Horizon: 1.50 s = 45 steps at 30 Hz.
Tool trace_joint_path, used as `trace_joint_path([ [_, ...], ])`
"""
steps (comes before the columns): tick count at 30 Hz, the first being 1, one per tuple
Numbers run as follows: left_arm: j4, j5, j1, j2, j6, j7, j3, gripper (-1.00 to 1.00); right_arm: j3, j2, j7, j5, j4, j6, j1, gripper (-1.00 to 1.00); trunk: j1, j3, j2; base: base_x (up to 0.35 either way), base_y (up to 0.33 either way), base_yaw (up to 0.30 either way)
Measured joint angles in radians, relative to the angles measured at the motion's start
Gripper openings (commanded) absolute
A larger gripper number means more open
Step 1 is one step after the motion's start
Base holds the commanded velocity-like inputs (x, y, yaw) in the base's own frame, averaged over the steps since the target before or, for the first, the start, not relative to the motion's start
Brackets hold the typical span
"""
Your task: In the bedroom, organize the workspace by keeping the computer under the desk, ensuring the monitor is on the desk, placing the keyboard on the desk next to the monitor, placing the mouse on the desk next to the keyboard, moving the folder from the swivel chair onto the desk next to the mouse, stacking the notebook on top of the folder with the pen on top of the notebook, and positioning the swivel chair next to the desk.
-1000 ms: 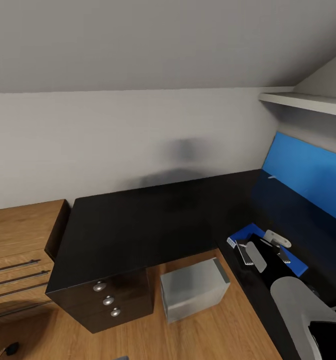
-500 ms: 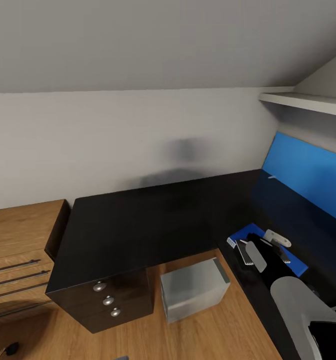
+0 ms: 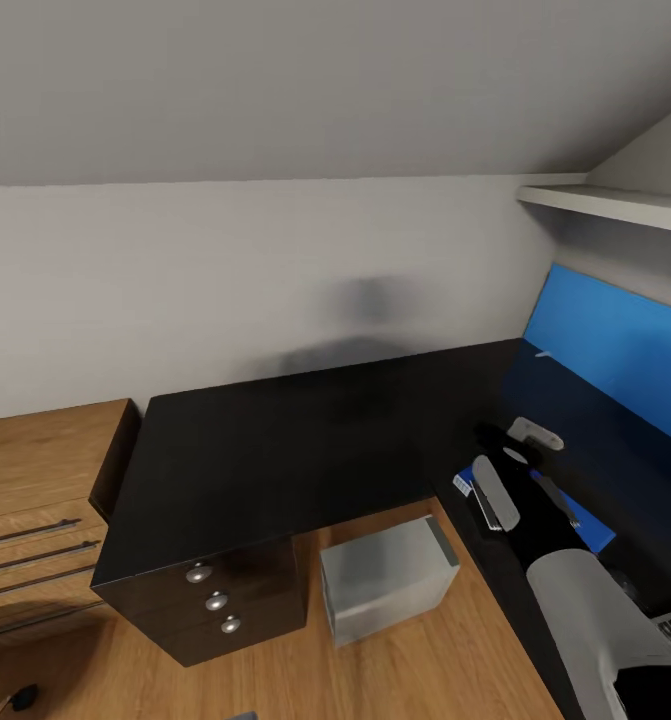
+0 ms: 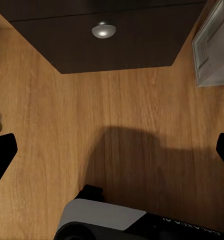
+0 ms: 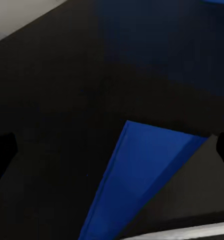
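The folder (image 3: 587, 520) lies flat on the black top of the desk (image 3: 275, 450), on the wing that runs below the blue back panel (image 3: 615, 350), and the right gripper (image 3: 523, 462) is directly above it. In the head view the two grey finger plates stand well apart, one at the near edge of the folder and one over the dark desk surface toward the panel; the jaws are wide open and hold nothing. In the right wrist view the black fingertips (image 5: 1, 152) sit at opposite edges of the picture with the blue folder (image 5: 137, 170) and the desk top (image 5: 66, 90) between them; whether a finger touches the folder cannot be told. The right arm (image 3: 585, 610) reaches forward from the lower right corner, its white forearm shell leading to a black wrist above the folder. Compared with one second ago, the gripper has moved farther along the desk toward the corner, the far finger plate now lies beyond the folder edge, and more of the blue cover is exposed. The left gripper (image 4: 112, 150) points down at the wood floor (image 4: 91, 115), fingers spread wide and empty, near a black drawer unit (image 4: 117, 45). In the head view the computer (image 3: 387, 575) stands on the floor beside the drawer unit (image 3: 210, 600), partly under the desk edge. An oak dresser (image 3: 35, 500) adjoins the desk at the left.
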Motion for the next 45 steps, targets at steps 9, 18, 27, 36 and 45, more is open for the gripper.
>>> trace_joint_path([
  [9,0.000,0.002,0.000,0.000,0.000,0.000,0.003,1.00,0.114,0.152,-0.068,0.001,-0.040,0.028,0.026,1.00,0.000,0.000,0.000,0.000,0.000,0.118],
  [18,0.002,0.004,0.000,0.008,0.000,0.001,0.035,1.00,0.353,0.191,-0.070,0.000,-0.026,0.023,0.049,1.00,0.001,-0.003,0.000,-0.196,0.000,0.276],
  [27,0.002,0.003,0.000,0.013,0.003,-0.006,0.205,1.00,0.409,0.222,-0.053,0.000,0.153,-0.015,0.050,1.00,0.001,-0.006,0.000,-0.332,0.000,0.280],
  [36,-0.070,-0.005,0.000,0.012,-0.017,-0.007,0.238,1.00,0.587,0.220,-0.036,0.009,0.354,-0.239,0.241,1.00,-0.004,-0.007,0.007,-0.117,0.000,0.230],
  [45,-0.067,-0.001,0.000,0.012,-0.020,-0.008,0.236,1.00,0.623,0.179,0.006,0.028,0.532,-0.513,0.401,1.00,-0.038,0.020,0.070,-0.005,0.000,0.024],
])
